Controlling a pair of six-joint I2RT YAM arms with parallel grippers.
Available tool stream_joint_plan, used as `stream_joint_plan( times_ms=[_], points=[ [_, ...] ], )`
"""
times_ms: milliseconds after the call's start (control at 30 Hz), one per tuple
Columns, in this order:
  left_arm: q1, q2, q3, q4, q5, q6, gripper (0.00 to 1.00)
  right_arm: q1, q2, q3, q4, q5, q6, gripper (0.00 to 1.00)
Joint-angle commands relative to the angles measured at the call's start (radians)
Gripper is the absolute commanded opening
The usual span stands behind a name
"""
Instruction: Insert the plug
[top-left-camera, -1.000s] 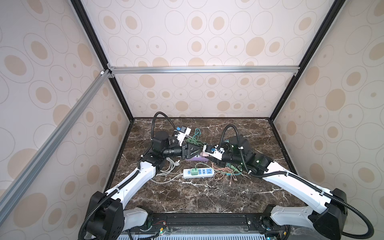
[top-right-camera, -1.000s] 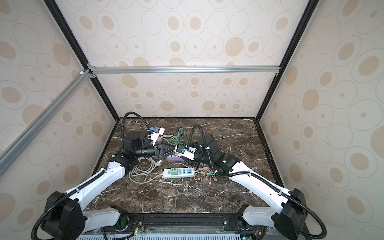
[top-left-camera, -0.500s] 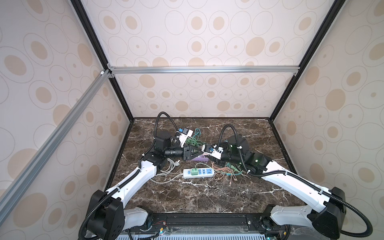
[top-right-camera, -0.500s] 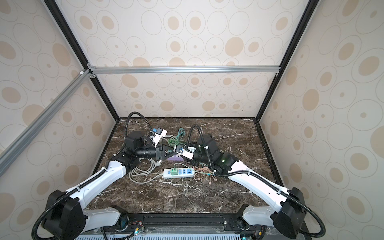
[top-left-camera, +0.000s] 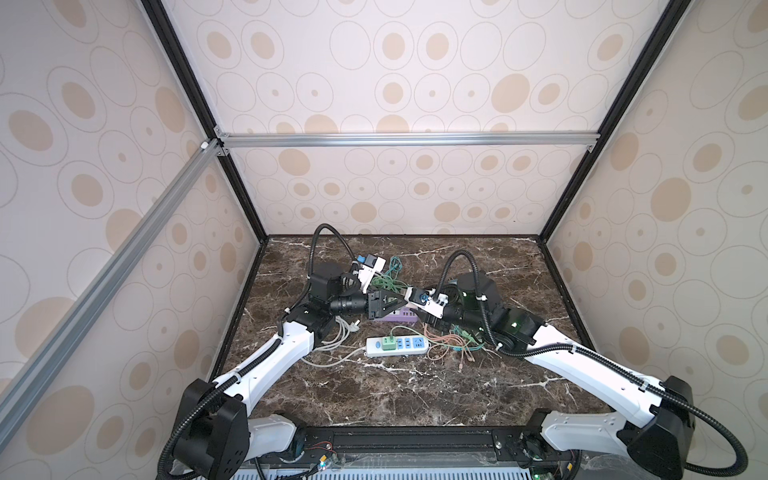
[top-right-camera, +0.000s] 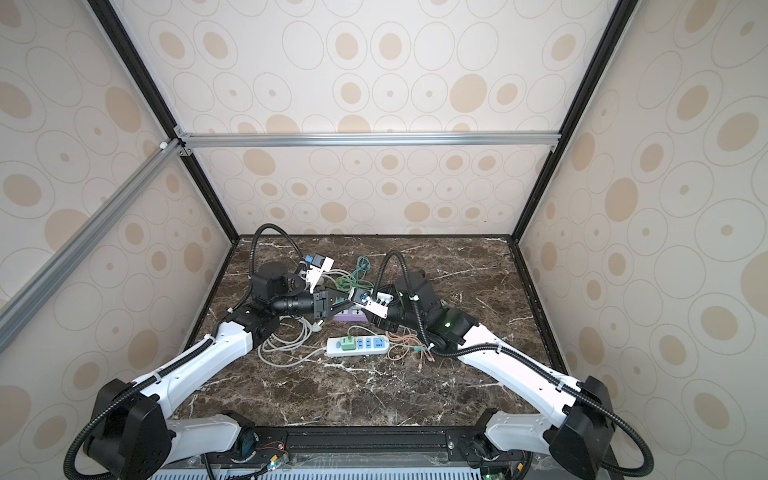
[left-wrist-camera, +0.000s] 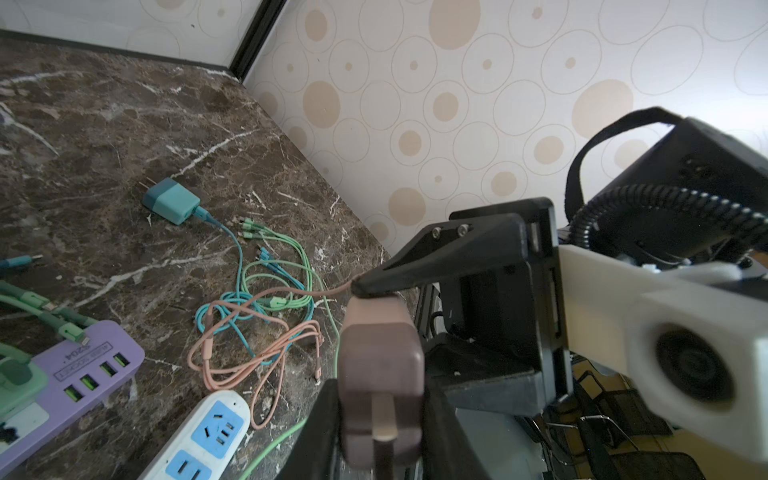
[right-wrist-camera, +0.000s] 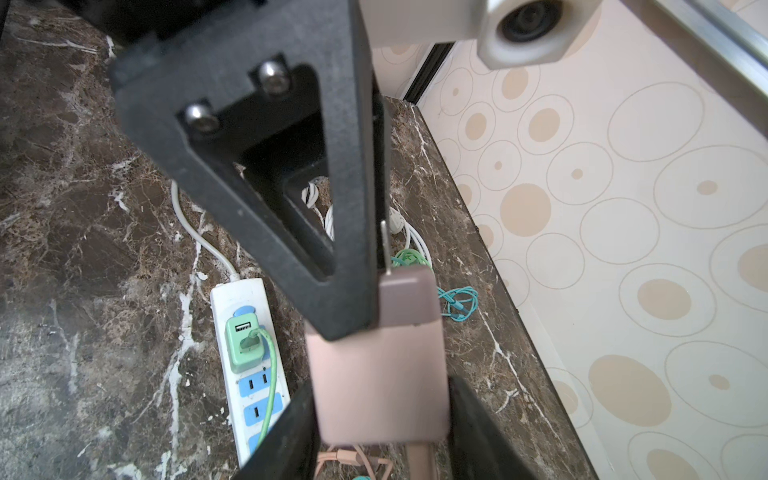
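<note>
The pink plug (left-wrist-camera: 380, 361) hangs in the air above the table between my two grippers, which meet tip to tip. My left gripper (left-wrist-camera: 380, 415) is shut on its prong end, and one flat prong faces the left wrist camera. My right gripper (right-wrist-camera: 380, 415) stands open around the plug (right-wrist-camera: 380, 382) at its cable end, jaws close beside it. Both top views show the left gripper (top-left-camera: 399, 300) (top-right-camera: 347, 300) over the purple strip; there the plug is hidden. The white power strip (top-left-camera: 397, 345) (right-wrist-camera: 249, 353) lies below, with blue sockets.
A green adapter (right-wrist-camera: 245, 340) sits in the white strip's first socket. The purple strip (left-wrist-camera: 70, 374) lies behind it. Pink, green and teal cables (left-wrist-camera: 257, 353) tangle on the marble, with a teal adapter (left-wrist-camera: 170, 201) further off. A white cord coil (top-left-camera: 336, 332) lies under my left arm.
My left jaws have closed onto the plug. My right jaws have spread a little off it. Both arms have hardly moved.
</note>
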Motion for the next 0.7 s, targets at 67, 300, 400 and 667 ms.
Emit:
stream_joint_plan(
  times_ms=[67,300,400,667],
  points=[
    [-0.003,-0.039,-0.013,0.114,-0.084,0.000,0.00,0.007,-0.128,-0.054,0.045,0.022,0.142,0.62],
    [-0.003,-0.053,-0.069,0.310,-0.153,-0.074,0.00,-0.032,-0.263,-0.178,0.140,-0.136,0.502,0.68],
    [-0.004,-0.056,-0.099,0.444,-0.152,-0.136,0.00,-0.049,-0.293,-0.257,0.261,-0.263,0.645,0.68],
    [-0.003,-0.066,-0.155,0.709,-0.102,-0.252,0.00,-0.062,-0.224,-0.323,0.568,-0.415,0.844,0.68]
  ],
)
